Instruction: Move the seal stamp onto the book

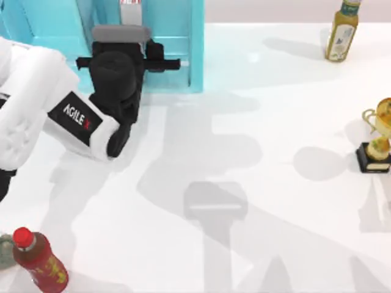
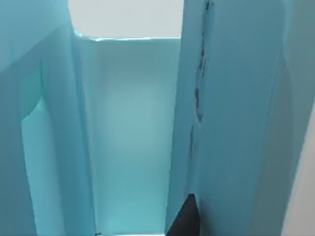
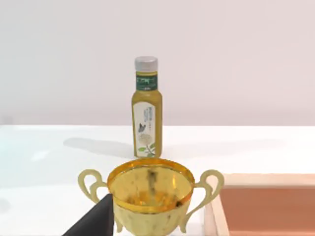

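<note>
My left arm reaches from the left edge of the table to the light blue compartmented shelf (image 1: pixel 177 36) at the back left. My left gripper (image 1: pixel 129 15) points into the shelf, its fingers hidden under the black wrist and grey camera mount. The left wrist view has the shelf's blue walls (image 2: pixel 128 137) close up, with one black fingertip (image 2: pixel 184 221) at the bottom edge. A small red and white bit (image 1: pixel 130 2) sits at the picture's edge just past the gripper; I cannot tell what it is. The seal stamp and the book are out of view. A dark fingertip (image 3: pixel 93 222) of my right gripper sits beside the trophy.
A red bottle with a red cap (image 1: pixel 40 259) stands at the front left. At the back right is a yellow-green bottle (image 1: pixel 341 33) (image 3: pixel 146 110). A gold trophy (image 1: pixel 379 137) (image 3: pixel 150 196) stands at the right edge, next to a salmon-coloured flat tray (image 3: pixel 266 209).
</note>
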Available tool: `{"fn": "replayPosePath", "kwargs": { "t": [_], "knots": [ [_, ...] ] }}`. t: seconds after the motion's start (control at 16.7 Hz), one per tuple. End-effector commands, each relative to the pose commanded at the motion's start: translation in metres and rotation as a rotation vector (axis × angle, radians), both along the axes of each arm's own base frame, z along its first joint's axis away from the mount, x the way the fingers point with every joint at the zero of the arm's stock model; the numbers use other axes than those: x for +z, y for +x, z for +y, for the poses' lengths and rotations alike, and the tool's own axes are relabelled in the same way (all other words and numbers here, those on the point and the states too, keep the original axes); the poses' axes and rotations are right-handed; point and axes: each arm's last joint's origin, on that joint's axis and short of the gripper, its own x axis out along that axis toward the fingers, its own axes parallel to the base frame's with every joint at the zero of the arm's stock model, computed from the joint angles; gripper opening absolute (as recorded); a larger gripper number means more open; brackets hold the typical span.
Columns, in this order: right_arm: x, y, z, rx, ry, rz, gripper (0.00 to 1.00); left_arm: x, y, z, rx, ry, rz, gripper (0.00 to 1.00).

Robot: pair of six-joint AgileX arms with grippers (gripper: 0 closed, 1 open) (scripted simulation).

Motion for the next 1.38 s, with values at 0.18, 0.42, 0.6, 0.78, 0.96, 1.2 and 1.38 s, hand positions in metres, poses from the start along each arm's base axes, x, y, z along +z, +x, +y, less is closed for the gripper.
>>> {"fn": "replayPosePath", "kwargs": {
  "t": [0.18,0.42,0.6,0.78,0.96,1.2,1.38],
  "knots": [
    [0.000,0.000,0.000,0.000,0.000,0.000,1.00,0.000,0.000,0.000,0.000,0.000,0.000,0.10],
    [0.000,0.000,0.000,0.000,0.000,0.000,1.00,0.000,0.000,0.000,0.000,0.000,0.000,0.00],
    [0.000,0.000,0.000,0.000,0.000,0.000,1.00,0.000,0.000,0.000,0.000,0.000,0.000,0.00],
    [0.000,0.000,0.000,0.000,0.000,0.000,1.00,0.001,-0.001,-0.002,-0.004,0.001,-0.001,0.00],
    [0.000,0.000,0.000,0.000,0.000,0.000,1.00,0.009,-0.005,-0.004,-0.001,0.004,0.005,0.00],
    [0.000,0.000,0.000,0.000,0.000,0.000,1.00,0.059,-0.029,-0.012,0.008,0.012,0.010,0.00],
    [0.000,0.000,0.000,0.000,0.000,0.000,1.00,0.111,-0.065,-0.016,0.012,0.011,0.003,0.00]
  ]
}}
